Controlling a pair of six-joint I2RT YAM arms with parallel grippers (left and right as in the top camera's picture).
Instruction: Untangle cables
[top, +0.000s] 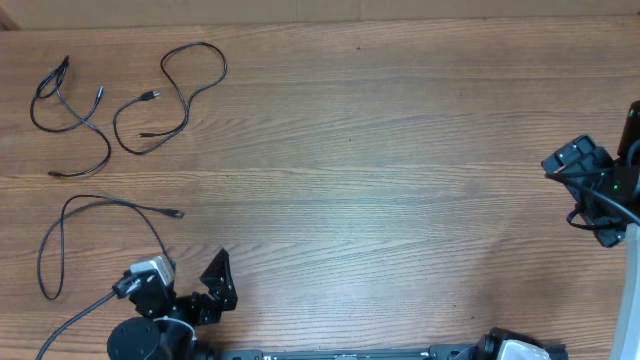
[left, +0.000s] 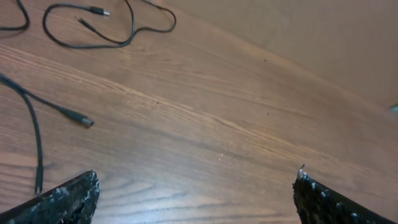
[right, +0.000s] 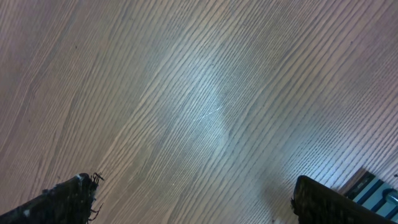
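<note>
**Three cables lay apart, both grippers open and empty**

In the overhead view the wooden table (top: 380, 150) carried three thin black cables, all on its left part. The first cable (top: 84, 122) lay toward 10 o'clock, nearest to the far left corner, and it crossed over itself near its middle. The second cable (top: 184, 112) lay just at 3 o'clock of the first one, making a narrow loop with a small plug on one end. These two came near each other but did not touch. The third cable (top: 100, 197) lay toward 8 o'clock, well apart from the other two, in a tall open curve with its plug end pointing to 3 o'clock.

The left gripper (top: 205, 290) stood at 7 o'clock, near the front edge, just at 3 o'clock of the third cable. In the left wrist view its fingers (left: 62, 199) were wide apart with only bare wood between them. The plug end of the third cable (left: 68, 114) lay at 10 o'clock there, and the second cable (left: 130, 31) at 11 o'clock.

The right gripper (top: 585, 195) was at 3 o'clock, at the right edge, far from every cable. In its wrist view the fingers (right: 68, 199) were also spread, holding nothing.
</note>
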